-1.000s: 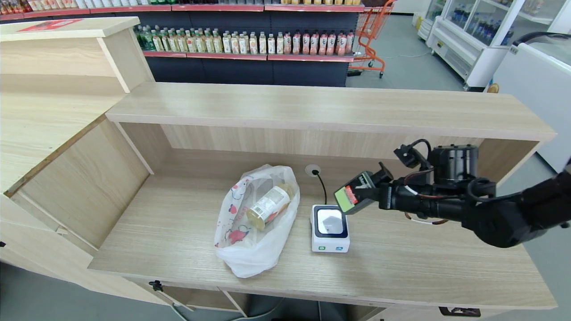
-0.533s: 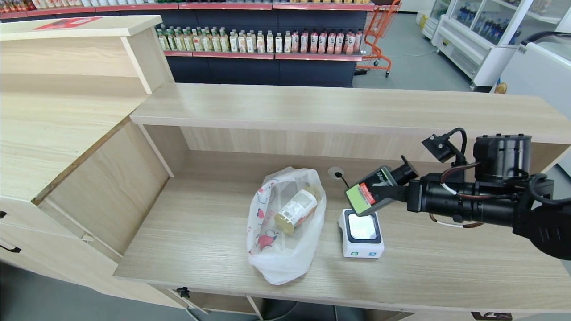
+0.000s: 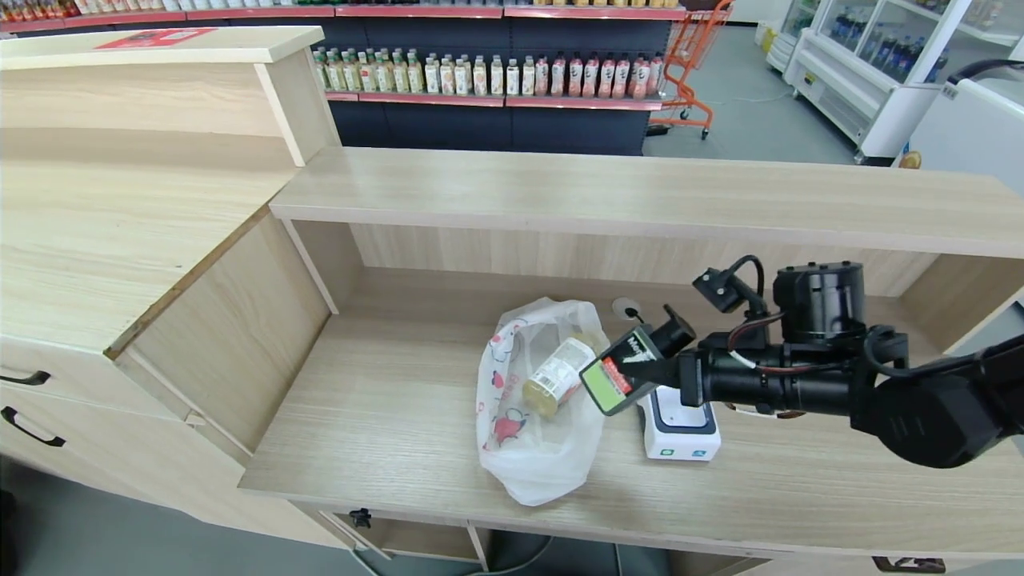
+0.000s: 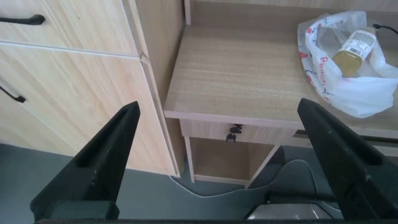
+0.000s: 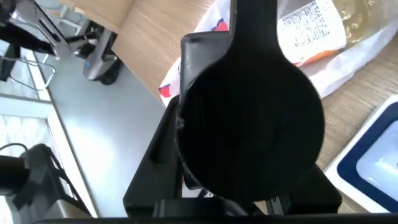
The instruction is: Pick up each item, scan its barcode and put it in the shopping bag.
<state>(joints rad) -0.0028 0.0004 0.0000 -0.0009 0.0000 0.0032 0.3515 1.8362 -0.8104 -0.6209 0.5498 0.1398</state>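
1 pump bottle pinched in your right gripper (image 3: 650,366), held between scanner (image 3: 680,434) and shopping bag (image 3: 520,460), likely for bagging; left gripper (image 4: 217,162) spread wide.

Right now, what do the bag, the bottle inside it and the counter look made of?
Shopping bag: thin translucent plastic film, crinkled, contents visible through it.
Bottle: clear, glossy, probably plastic, maybe glass; paper-like label.
Counter: light wood-grain, matte, likely laminate board.
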